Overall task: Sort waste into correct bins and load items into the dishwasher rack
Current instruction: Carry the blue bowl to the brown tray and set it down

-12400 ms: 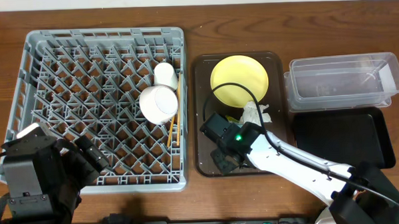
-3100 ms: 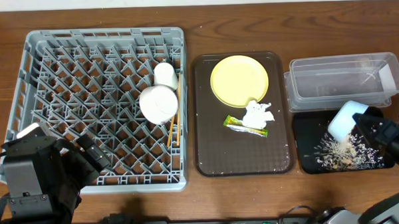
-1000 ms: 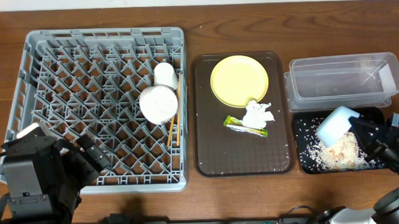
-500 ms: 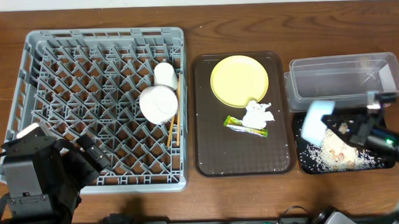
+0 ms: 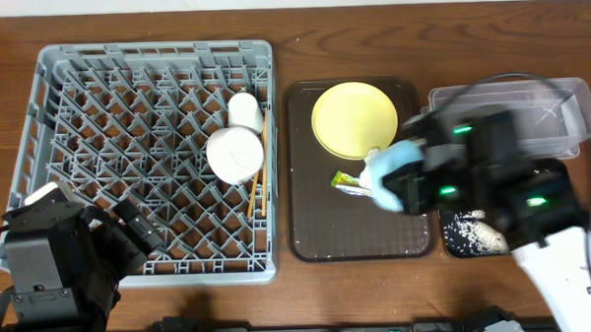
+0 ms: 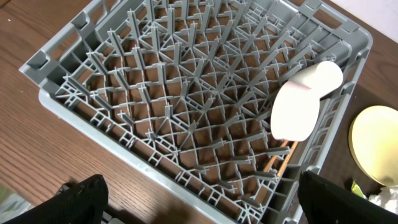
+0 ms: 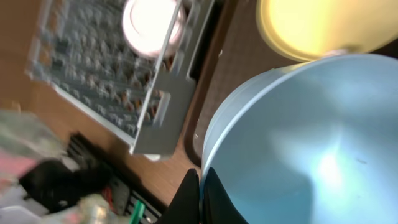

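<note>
Nearest, at the left corner, the left gripper [image 5: 130, 229] hangs over the rack's near edge. Its wrist view shows the two dark fingers [image 6: 79, 200] spread wide with nothing between them. To the right, the black tray [image 5: 447, 225] holds a heap of white rice crumbs [image 5: 480, 236], largely covered by the right arm.

The right gripper [image 7: 200, 186] is pressed together on the rim of the light blue bowl [image 5: 399, 172], held over the right side of the brown tray [image 5: 357, 228]. From overhead the bowl is a blurred pale shape showing its outer wall. The right wrist view looks into its smooth, clean hollow, which opens toward that camera. The wrapper [image 5: 345, 181] lies just left of the bowl.

In the grey rack [image 5: 157, 141], the chopsticks [image 6: 280, 163] lie along the right edge, their long axis running near to far. Beyond them sit the white bowl [image 6: 297, 112] and the cup [image 6: 323, 74]. Farther right are the yellow plate [image 5: 354, 120] and the clear tub [image 5: 559, 103].
</note>
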`<state>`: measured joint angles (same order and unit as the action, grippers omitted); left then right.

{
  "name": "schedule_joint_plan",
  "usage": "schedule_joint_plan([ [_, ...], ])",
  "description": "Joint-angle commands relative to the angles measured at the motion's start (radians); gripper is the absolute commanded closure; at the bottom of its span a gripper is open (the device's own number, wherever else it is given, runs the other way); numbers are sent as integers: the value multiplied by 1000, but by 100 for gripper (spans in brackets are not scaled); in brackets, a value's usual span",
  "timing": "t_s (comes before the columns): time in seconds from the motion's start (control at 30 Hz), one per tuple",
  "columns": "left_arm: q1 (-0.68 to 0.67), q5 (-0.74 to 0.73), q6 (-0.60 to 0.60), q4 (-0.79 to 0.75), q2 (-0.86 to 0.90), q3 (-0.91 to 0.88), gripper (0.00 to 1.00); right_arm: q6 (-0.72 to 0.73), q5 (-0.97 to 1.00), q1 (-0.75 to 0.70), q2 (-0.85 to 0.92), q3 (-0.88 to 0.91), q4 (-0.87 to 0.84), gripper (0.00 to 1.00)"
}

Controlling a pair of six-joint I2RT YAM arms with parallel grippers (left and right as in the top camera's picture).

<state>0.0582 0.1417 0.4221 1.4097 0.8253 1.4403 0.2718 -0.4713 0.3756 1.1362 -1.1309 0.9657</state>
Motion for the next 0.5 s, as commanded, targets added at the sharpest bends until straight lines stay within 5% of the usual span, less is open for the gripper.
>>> schedule_joint_plan([
  [0.0,5,17,2,0,-1,2,2,141,276,207,62,-13,-38,99],
  [0.2,5,17,2,0,-1,2,2,237,500,466,236,-13,-87,99],
  [0.47,5,17,2,0,-1,2,2,243,473,525,429,-13,-156,99],
])
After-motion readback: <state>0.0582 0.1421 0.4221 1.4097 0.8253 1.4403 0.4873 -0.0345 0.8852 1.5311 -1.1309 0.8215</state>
